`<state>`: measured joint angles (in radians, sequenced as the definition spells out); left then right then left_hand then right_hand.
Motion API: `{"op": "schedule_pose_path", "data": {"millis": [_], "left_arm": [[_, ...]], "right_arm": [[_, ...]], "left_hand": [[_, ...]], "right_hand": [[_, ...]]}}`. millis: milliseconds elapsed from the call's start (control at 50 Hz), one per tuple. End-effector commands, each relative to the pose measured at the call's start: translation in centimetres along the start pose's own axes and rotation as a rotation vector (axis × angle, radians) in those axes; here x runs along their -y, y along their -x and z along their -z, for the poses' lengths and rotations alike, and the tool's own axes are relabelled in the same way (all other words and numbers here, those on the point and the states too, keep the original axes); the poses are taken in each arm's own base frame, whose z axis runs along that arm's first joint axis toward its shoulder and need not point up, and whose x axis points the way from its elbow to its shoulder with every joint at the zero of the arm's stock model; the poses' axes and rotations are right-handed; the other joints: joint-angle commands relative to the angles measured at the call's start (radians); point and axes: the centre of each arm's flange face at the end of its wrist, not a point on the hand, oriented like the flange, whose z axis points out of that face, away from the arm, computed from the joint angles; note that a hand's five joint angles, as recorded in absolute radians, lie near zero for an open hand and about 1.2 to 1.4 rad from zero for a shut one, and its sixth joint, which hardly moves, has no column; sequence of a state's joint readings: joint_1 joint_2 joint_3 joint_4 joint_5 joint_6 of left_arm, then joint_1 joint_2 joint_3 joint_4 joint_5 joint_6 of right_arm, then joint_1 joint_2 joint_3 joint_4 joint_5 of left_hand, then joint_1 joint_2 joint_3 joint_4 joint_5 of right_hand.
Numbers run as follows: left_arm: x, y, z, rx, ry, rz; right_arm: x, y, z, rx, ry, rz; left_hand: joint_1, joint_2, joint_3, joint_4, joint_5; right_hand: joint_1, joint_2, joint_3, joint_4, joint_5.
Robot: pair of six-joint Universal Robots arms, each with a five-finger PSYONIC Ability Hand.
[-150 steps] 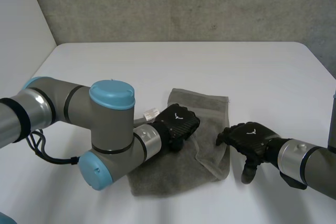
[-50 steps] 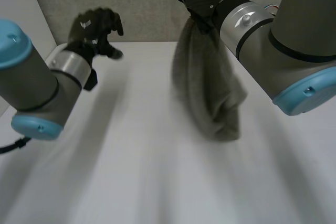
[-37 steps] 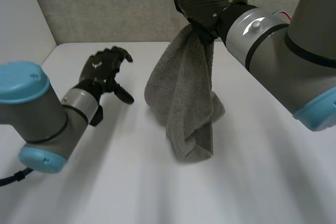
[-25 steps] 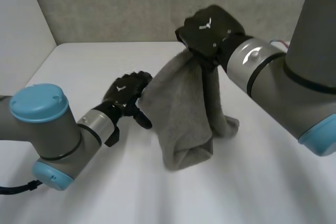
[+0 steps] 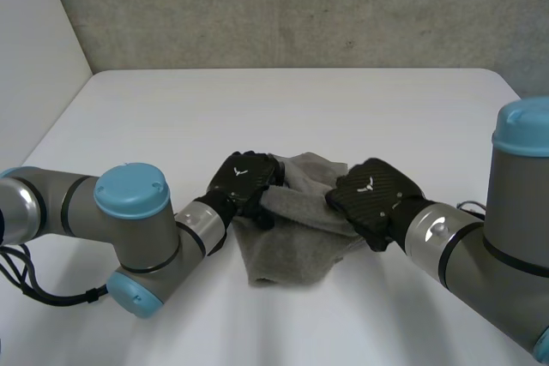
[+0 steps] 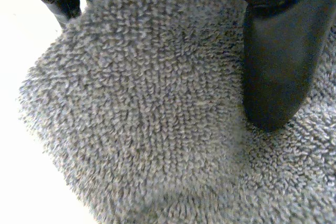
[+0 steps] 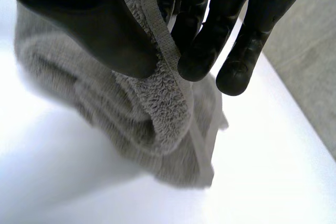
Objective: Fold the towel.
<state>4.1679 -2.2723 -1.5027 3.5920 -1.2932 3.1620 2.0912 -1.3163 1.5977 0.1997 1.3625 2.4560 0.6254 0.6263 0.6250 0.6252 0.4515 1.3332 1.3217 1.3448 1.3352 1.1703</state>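
Brightly and evenly lit from above, softly diffused. Faint, short shade beneath the towel (image 5: 287, 250) on the table (image 5: 343, 109). Glaring near-white off the table in both wrist views, with pale shade under the towel in the right one. Duller on the wall (image 5: 300, 6).

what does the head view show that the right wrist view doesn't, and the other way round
Head view adds: both arms, the left hand at the towel's left side, and the whole towel bunched on the table. Right wrist view adds: the right hand's thumb and fingers pinching a hemmed towel edge. Shared: towel, right hand, white table.
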Motion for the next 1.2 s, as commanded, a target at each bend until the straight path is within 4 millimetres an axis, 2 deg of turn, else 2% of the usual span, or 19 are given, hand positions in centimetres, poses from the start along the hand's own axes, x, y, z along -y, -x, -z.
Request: {"op": "schedule_pose_path", "data": {"millis": [20, 180, 580, 640, 680, 800, 860, 900, 920, 940, 960, 980, 1000, 1040, 1060, 1080, 1100, 1140, 1200], "left_arm": [[0.1, -0.3, 1.0, -0.003, 0.060, -0.001], [0.6, -0.3, 2.5, 0.002, 0.132, -0.025], [1.3, 0.9, 2.4, 0.027, 0.114, -0.119], [1.1, 1.0, 2.2, 0.025, 0.117, -0.120], [1.2, 1.1, 1.8, 0.026, 0.115, -0.120], [2.4, 1.4, 0.9, 0.028, 0.074, -0.133], [4.8, 1.8, 0.1, 0.037, 0.009, -0.153], [8.3, 2.5, -0.9, 0.056, -0.082, -0.195], [10.6, 3.0, -1.3, 0.072, -0.139, -0.231], [10.7, 3.0, -1.3, 0.072, -0.139, -0.231], [13.3, 3.6, -1.6, 0.096, -0.212, -0.279], [15.8, 4.2, -1.8, 0.133, -0.283, -0.326], [15.9, 4.2, -1.8, 0.133, -0.283, -0.327], [20.6, 5.2, -2.0, 0.230, -0.432, -0.403], [20.7, 5.2, -2.0, 0.230, -0.433, -0.403], [23.4, 5.6, -1.8, 0.295, -0.536, -0.434], [23.5, 5.6, -1.8, 0.296, -0.537, -0.434], [27.3, 6.4, -1.2, 0.402, -0.705, -0.447], [29.3, 6.6, -0.3, 0.461, -0.809, -0.447]], "right_arm": [[-2.5, 0.2, -2.6, -0.035, 0.011, 0.007], [-4.6, -0.2, -4.4, -0.046, 0.059, -0.009], [-5.9, 0.0, -3.9, -0.020, 0.120, -0.035], [-5.9, -0.2, -3.9, -0.023, 0.119, -0.035], [-5.6, -0.4, -4.0, -0.030, 0.109, -0.031], [-4.4, -1.3, -4.5, -0.052, 0.066, -0.015], [-2.4, -2.7, -4.9, -0.093, -0.012, 0.003], [0.7, -5.5, -5.5, -0.188, -0.145, 0.049], [0.8, -5.6, -5.5, -0.188, -0.146, 0.049], [3.0, -7.5, -5.7, -0.257, -0.253, 0.077], [3.0, -7.5, -5.7, -0.258, -0.254, 0.077], [5.9, -10.3, -5.8, -0.369, -0.397, 0.126], [7.7, -11.8, -5.7, -0.440, -0.490, 0.158], [9.7, -13.4, -5.5, -0.536, -0.603, 0.200], [11.6, -14.9, -5.0, -0.640, -0.714, 0.243], [11.6, -14.9, -5.0, -0.641, -0.715, 0.243], [13.1, -16.2, -4.4, -0.742, -0.809, 0.269], [14.4, -17.3, -3.7, -0.833, -0.882, 0.280], [15.2, -18.6, -3.1, -0.946, -0.900, 0.250]], "left_hand": [[-0.010, -0.011, -0.009, -0.009, -0.010], [-0.036, -0.037, -0.036, -0.036, -0.037], [-0.030, -0.031, -0.030, -0.030, -0.031], [0.319, 0.318, 0.319, 0.319, 0.318], [0.769, 0.768, 0.769, 0.769, 0.768], [0.771, 0.770, 0.771, 0.771, 0.770], [0.771, 0.770, 0.771, 0.771, 0.770], [0.771, 0.770, 0.771, 0.771, 0.770], [0.771, 0.770, 0.771, 0.771, 0.770], [0.771, 0.770, 0.771, 0.771, 0.770], [0.771, 0.770, 0.771, 0.771, 0.770], [0.771, 0.770, 0.771, 0.771, 0.770], [0.771, 0.770, 0.771, 0.771, 0.770], [0.771, 0.770, 0.771, 0.771, 0.770], [0.771, 0.770, 0.771, 0.771, 0.770], [0.771, 0.770, 0.771, 0.771, 0.770], [0.771, 0.770, 0.771, 0.771, 0.770], [0.771, 0.770, 0.771, 0.771, 0.770], [0.771, 0.770, 0.771, 0.771, 0.770]], "right_hand": [[0.063, 0.075, 0.051, 0.061, 0.051], [0.063, 0.075, 0.051, 0.061, 0.051], [0.063, 0.075, 0.051, 0.061, 0.051], [0.063, 0.075, 0.051, 0.061, 0.051], [0.063, 0.075, 0.051, 0.061, 0.051], [0.063, 0.075, 0.051, 0.061, 0.051], [0.063, 0.075, 0.051, 0.061, 0.051], [0.063, 0.075, 0.051, 0.061, 0.051], [0.063, 0.075, 0.051, 0.061, 0.051], [0.063, 0.075, 0.051, 0.061, 0.051], [0.063, 0.075, 0.051, 0.061, 0.051], [0.063, 0.075, 0.051, 0.061, 0.051], [0.063, 0.075, 0.051, 0.061, 0.051], [0.063, 0.075, 0.051, 0.061, 0.051], [0.063, 0.075, 0.051, 0.061, 0.051], [0.063, 0.075, 0.051, 0.061, 0.051], [0.063, 0.075, 0.051, 0.061, 0.051], [0.063, 0.075, 0.051, 0.061, 0.051], [0.063, 0.075, 0.051, 0.061, 0.051]]}}
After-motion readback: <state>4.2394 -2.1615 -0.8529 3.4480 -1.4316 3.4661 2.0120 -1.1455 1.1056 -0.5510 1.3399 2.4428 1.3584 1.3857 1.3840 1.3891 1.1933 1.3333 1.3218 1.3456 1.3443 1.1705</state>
